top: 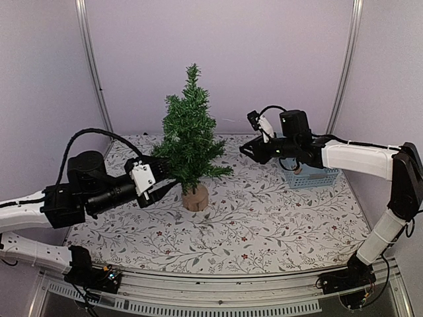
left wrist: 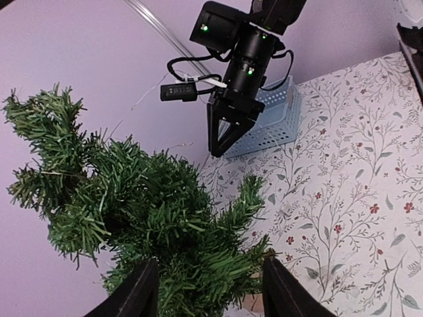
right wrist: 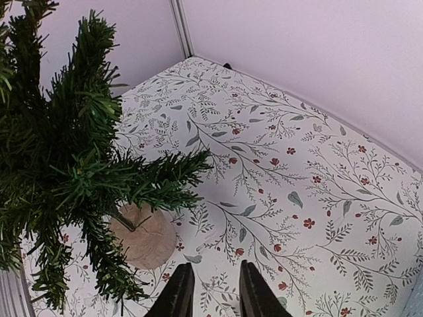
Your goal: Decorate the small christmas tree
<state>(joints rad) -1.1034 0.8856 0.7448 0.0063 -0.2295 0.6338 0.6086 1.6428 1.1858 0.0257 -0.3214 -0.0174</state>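
Observation:
The small christmas tree (top: 189, 135) stands upright mid-table on its pale wooden stump (top: 195, 197). My left gripper (top: 160, 183) is at its lower left side, open, its dark fingers (left wrist: 141, 292) standing wide on either side of the low green branches (left wrist: 192, 244). My right gripper (top: 254, 149) hovers to the right of the tree, apart from it. In the right wrist view its gripper (right wrist: 215, 294) is slightly open above the cloth with nothing between the fingers, and the stump (right wrist: 142, 236) lies just to its left. A thin pale thread (left wrist: 153, 90) hangs by the upper branches.
A light-blue plastic basket (top: 312, 177) sits at the back right, under the right arm (top: 350, 157). The table carries a floral patterned cloth (top: 264, 218). Pale walls with metal posts (top: 92, 66) close in the back and sides.

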